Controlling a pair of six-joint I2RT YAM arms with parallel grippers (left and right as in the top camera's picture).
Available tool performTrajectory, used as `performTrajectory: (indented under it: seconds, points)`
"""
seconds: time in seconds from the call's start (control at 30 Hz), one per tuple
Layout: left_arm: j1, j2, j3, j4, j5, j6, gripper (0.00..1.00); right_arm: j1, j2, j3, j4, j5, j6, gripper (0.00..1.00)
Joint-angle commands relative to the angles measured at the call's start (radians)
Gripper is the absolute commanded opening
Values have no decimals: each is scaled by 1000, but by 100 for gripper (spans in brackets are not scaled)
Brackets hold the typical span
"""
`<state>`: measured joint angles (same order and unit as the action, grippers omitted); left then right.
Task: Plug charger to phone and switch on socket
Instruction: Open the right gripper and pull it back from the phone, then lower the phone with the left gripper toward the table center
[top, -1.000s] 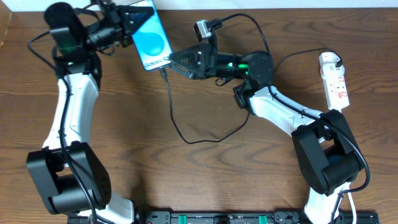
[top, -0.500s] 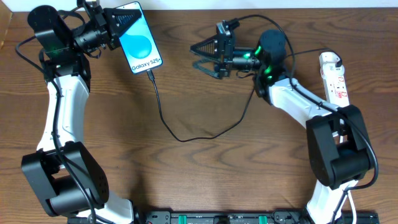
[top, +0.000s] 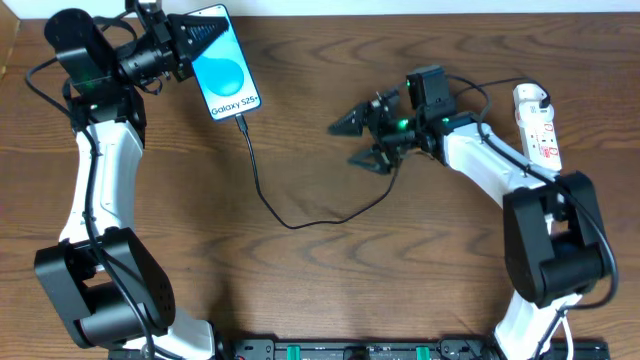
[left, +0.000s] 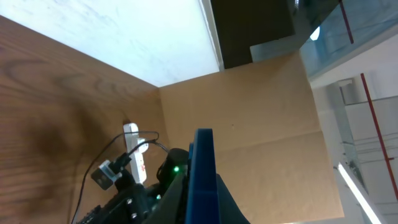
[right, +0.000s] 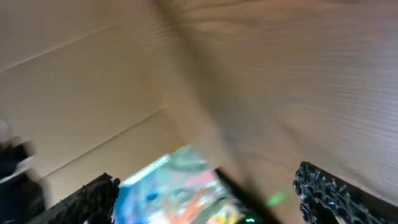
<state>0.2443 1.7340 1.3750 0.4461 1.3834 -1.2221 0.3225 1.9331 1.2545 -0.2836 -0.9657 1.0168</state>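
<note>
Now we see our left hand (top: 188, 45) pinching the phone (top: 228, 75) at the upper left of the frame, its blue screen facing up. The charger (top: 262, 190) meets the phone's lower edge and loops across the worktop (top: 300, 290). Our right hand (top: 347, 143) hangs spread and empty at centre-right. The socket (top: 540, 125) lies at the far right.

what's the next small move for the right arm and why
Probably swing the open, empty right hand toward the white power strip at the right and line up on its red switches. The thin black cable appears seated in the bottom of the blue-screened smartphone held by the left hand, so only switching seems left.
</note>
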Motion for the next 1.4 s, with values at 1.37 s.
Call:
performTrajectory:
  seconds: [1.37]
  points:
    - [-552, 60, -195, -722, -618, 673, 7, -100, -678, 6, -752, 1147, -256, 99]
